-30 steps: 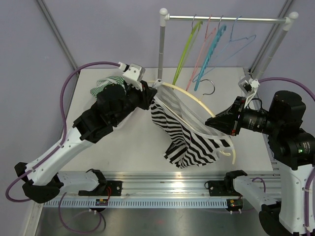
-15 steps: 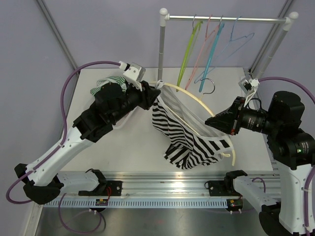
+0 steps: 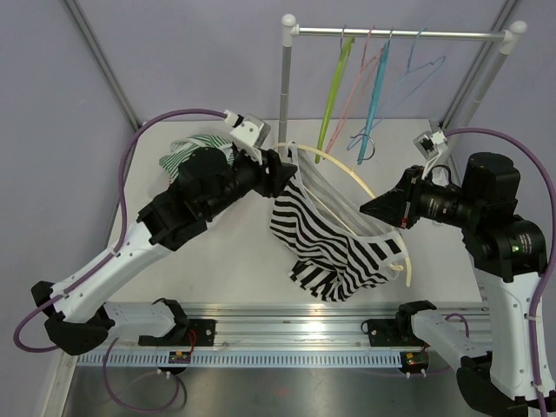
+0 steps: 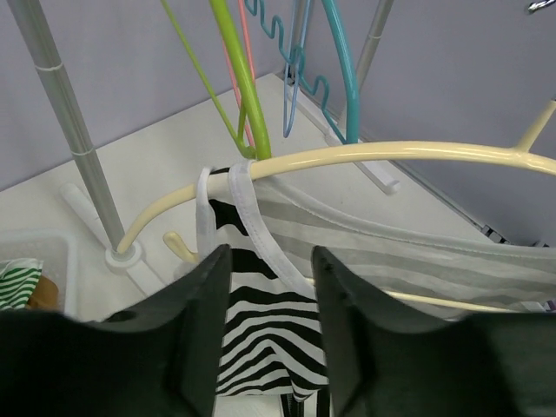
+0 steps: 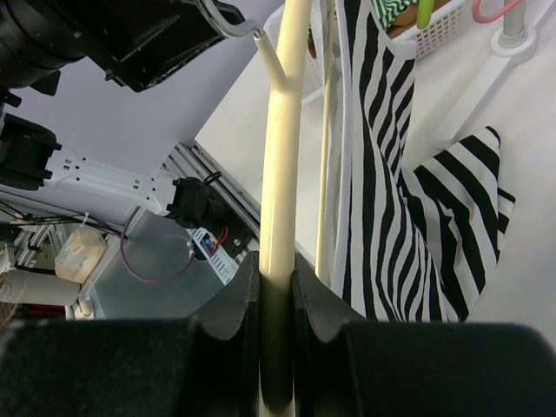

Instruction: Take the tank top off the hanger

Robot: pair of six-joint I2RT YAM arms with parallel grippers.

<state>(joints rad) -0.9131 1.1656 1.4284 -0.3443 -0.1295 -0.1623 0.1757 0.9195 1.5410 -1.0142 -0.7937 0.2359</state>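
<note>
The black-and-white striped tank top (image 3: 326, 248) hangs on a cream hanger (image 3: 347, 178) held in the air over the table. My right gripper (image 3: 372, 208) is shut on the hanger's arm (image 5: 287, 130), with the top (image 5: 382, 174) draped just left of it. My left gripper (image 3: 282, 169) is open at the hanger's far end. In the left wrist view the top's white straps (image 4: 248, 204) loop over the cream hanger (image 4: 391, 156) and run down between my spread fingers (image 4: 271, 261). The striped cloth (image 4: 261, 339) shows in the gap.
A clothes rack (image 3: 400, 35) at the back holds green, pink, teal and blue hangers, close behind the held hanger. A white basket (image 3: 182, 152) with green striped clothing sits at the back left. A metal rail (image 3: 287, 334) runs along the near edge.
The hanger and top have barely moved. My left gripper has shifted right along the strap end; the top's hem hangs about as high as before.
</note>
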